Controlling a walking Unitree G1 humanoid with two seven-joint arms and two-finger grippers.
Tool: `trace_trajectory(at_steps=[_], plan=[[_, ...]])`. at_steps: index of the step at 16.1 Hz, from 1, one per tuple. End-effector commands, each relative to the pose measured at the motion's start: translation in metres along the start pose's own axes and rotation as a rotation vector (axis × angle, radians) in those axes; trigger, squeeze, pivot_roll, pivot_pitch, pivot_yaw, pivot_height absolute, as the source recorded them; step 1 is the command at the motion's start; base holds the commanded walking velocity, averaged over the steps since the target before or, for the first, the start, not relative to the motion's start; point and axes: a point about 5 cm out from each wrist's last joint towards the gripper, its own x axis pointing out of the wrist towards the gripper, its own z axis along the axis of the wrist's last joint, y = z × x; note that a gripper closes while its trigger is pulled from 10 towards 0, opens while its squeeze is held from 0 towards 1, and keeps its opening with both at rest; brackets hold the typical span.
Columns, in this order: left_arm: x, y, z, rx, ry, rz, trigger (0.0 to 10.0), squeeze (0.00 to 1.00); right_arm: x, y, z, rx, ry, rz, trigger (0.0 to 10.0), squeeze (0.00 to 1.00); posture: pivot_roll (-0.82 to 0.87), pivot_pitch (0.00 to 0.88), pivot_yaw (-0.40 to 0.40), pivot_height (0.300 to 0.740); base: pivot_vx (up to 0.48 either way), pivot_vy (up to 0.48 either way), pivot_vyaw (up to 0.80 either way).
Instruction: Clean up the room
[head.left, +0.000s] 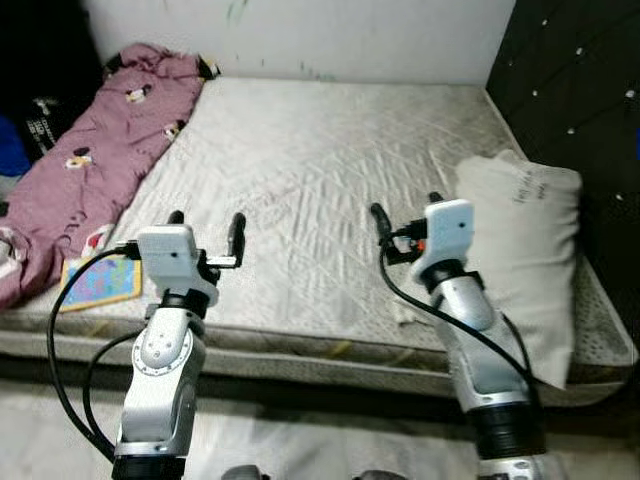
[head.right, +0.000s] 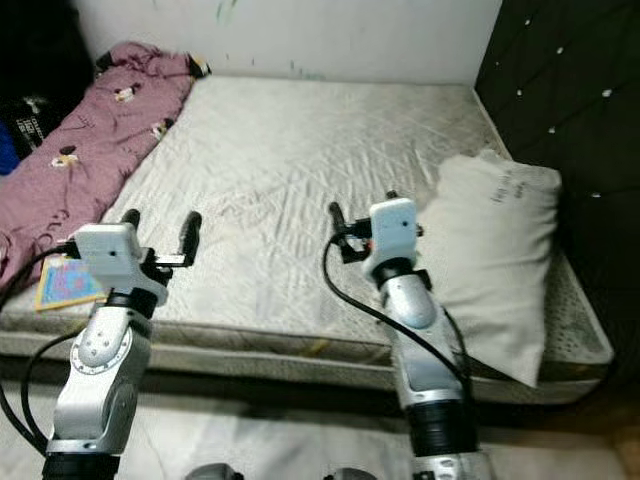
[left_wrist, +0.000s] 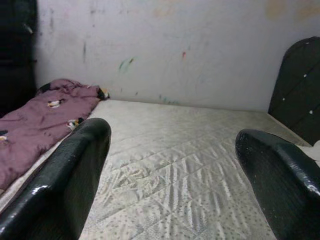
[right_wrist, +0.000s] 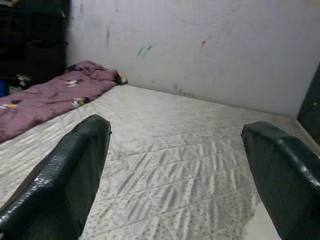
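I have the left gripper (head.left: 207, 232) raised over the near edge of the bed (head.left: 300, 160), fingers spread wide and holding nothing. The right gripper (head.left: 405, 222) is level with it, also wide and empty, just beside the pillow (head.left: 525, 250), which lies on the bed's right side by the dark headboard (head.left: 575, 90). Further left, a crumpled purple blanket (head.left: 95, 160) runs along the bed's left edge, and a colourful flat book (head.left: 100, 278) sits at the near left corner, partly under the blanket.

I judge I am still in the approach, with nothing picked yet. Next I would close on one item, likely the pillow or the blanket. What the dark things (head.left: 35, 110) past the blanket are, I cannot make out.
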Motion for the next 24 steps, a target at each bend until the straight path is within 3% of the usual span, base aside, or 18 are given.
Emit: trace_trajectory(at_steps=[1, 9, 24], plan=[[0.0002, 0.0027, 0.0050, 0.005, -0.024, -0.007, 10.0, 0.00, 0.0026, 0.0027, 0.0049, 0.000, -0.017, 0.009, 10.0, 0.00, 0.01, 0.000, 0.016, 0.740, 0.304, 0.000, 0.00], [0.0003, 0.0034, 0.0051, 0.006, -0.022, -0.008, 10.0, 0.00, 0.0029, 0.0032, 0.0050, 0.003, -0.019, 0.007, 10.0, 0.00, 0.01, 0.000, 0.018, 0.740, 0.335, 0.000, 0.00], [0.0016, 0.0049, 0.0017, 0.021, -0.003, 0.009, 10.0, 0.00, 0.0036, 0.0031, 0.0024, 0.003, -0.010, 0.012, 10.0, 0.00, 0.01, 0.000, 0.017, 0.740, 0.000, 0.000, -0.11]])
